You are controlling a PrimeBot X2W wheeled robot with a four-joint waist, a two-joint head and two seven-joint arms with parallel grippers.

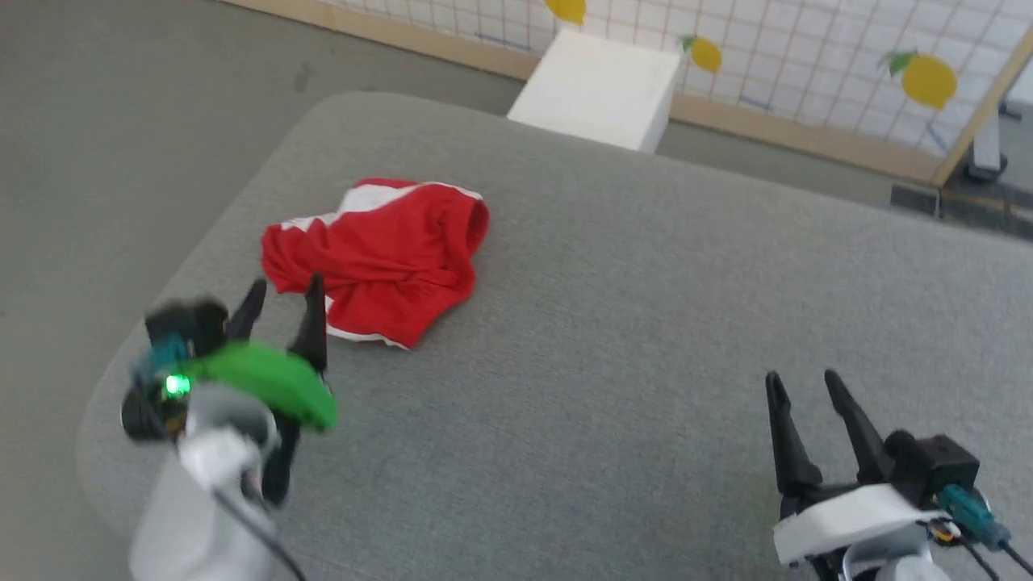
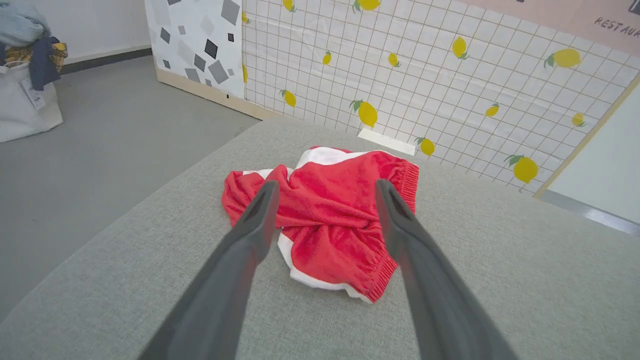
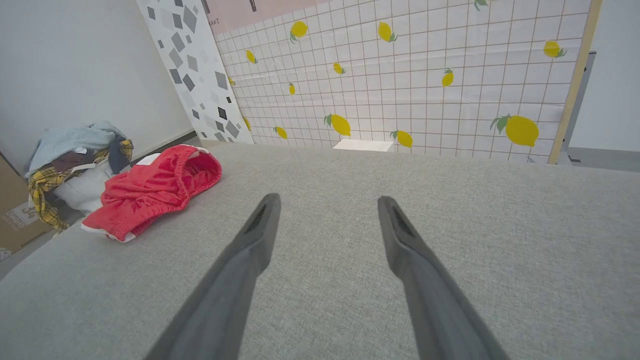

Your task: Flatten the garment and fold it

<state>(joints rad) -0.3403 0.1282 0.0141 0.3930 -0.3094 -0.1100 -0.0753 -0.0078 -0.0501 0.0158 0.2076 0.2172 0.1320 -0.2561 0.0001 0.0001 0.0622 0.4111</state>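
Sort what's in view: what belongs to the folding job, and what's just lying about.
For the job:
- red shorts, crumpled on the grey pad
- left gripper, open, close to the shorts
- right gripper, open, well off to the side

Lying about:
- white block
- lemon-print screen
- white bag heaped with clothes
- cardboard box

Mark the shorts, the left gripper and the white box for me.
shorts (image 1: 395, 250), head view, crumpled red middle.
left gripper (image 1: 287, 281), head view, between the open fingertips.
white box (image 1: 601, 85), head view, top face.
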